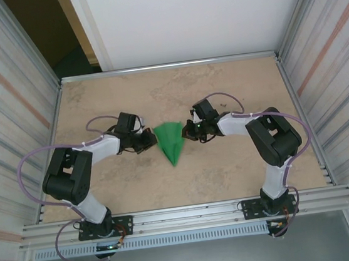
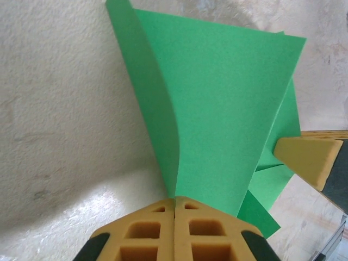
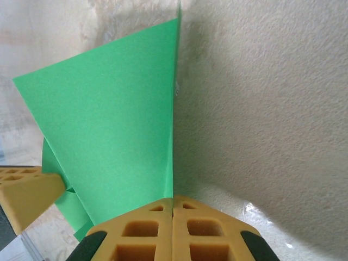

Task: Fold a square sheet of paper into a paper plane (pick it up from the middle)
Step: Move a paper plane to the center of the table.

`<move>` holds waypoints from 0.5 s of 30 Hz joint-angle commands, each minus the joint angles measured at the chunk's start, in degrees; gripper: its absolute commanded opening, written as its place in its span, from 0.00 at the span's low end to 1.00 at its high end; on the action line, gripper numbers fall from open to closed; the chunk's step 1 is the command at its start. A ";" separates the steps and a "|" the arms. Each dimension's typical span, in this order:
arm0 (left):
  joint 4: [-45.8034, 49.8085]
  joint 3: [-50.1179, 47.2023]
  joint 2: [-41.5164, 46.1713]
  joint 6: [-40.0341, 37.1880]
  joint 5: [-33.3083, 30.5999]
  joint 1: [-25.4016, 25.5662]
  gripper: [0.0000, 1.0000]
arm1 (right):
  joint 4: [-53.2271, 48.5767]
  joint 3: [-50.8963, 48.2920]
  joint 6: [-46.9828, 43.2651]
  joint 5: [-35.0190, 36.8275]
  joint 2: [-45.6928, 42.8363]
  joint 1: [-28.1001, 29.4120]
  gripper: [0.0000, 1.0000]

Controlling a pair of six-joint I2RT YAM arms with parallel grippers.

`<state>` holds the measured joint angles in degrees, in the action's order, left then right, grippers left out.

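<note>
We see the sheet of paper in plain bright green, unprinted, darker where it folds into shade, against a table of sandy beige mottled with paler, marble-like blotches. The fingers of the left gripper and of the right gripper are mustard yellow with black patches at their outer corners. The arms are black and white with lilac cables, and along the table's side edges the walls are finely striped pale grey with a salmon band.

Paper at mid-tabletop, tip toward near edge; left fingers on its left side, right fingers on its right.
</note>
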<state>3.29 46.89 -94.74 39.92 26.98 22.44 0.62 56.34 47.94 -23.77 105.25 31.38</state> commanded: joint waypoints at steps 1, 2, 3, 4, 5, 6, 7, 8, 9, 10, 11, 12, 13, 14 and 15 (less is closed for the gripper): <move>-2.65 -1.62 -0.50 1.58 -0.17 -0.46 0.04 | -3.53 1.10 1.19 0.82 1.13 0.09 0.08; -2.93 -1.92 -0.45 1.63 -0.26 -0.46 0.05 | -4.58 1.70 1.08 1.38 1.03 0.18 0.09; -3.02 -2.10 -0.38 1.49 -0.26 -0.46 0.05 | -5.65 2.21 0.76 1.92 0.57 0.26 0.12; -3.07 -2.21 -0.50 1.38 -0.18 -0.46 0.05 | -6.47 2.58 0.37 2.37 0.15 0.27 0.15; -3.02 -2.25 -0.53 1.29 -0.02 -0.47 0.06 | -7.45 2.90 -0.16 3.19 -0.76 0.42 0.20; -3.12 -2.32 -0.62 1.11 0.23 -0.46 0.06 | -8.47 3.33 -0.82 4.14 -1.78 0.73 0.26; -3.11 -2.39 -0.61 1.04 0.39 -0.46 0.06 | -9.65 3.69 -1.60 5.11 -2.82 1.12 0.30; -3.12 -2.42 -0.62 1.00 0.50 -0.46 0.06 | -11.31 4.42 -2.68 6.62 -3.89 1.51 0.34; -3.11 -2.33 -0.62 1.00 0.57 -0.46 0.06 | -13.54 5.05 -3.76 7.91 -4.71 1.87 0.38; -3.12 -2.28 -0.61 0.97 0.61 -0.46 0.06 | -14.82 5.50 -4.53 8.43 -5.36 1.98 0.40; -3.11 -2.18 -0.61 0.84 0.77 -0.46 0.06 | -16.31 5.96 -5.38 8.81 -6.13 2.10 0.41; -3.12 -2.16 -0.58 0.78 0.90 -0.46 0.06 | -16.89 5.87 -5.84 9.03 -6.78 2.33 0.43; -3.11 -2.16 -0.62 0.87 0.98 -0.46 0.07 | -17.35 5.81 -6.04 9.37 -7.36 2.72 0.45; -3.20 -2.16 -0.69 0.94 1.04 -0.46 0.06 | -17.94 5.77 -6.38 9.52 -7.75 3.53 0.47; -3.12 -2.09 -0.77 0.90 1.13 -0.46 0.07 | -18.52 6.07 -6.91 9.78 -7.96 4.49 0.48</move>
<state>0.89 45.19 -94.98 40.77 27.11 22.44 -12.88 61.01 44.10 -16.40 99.39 34.02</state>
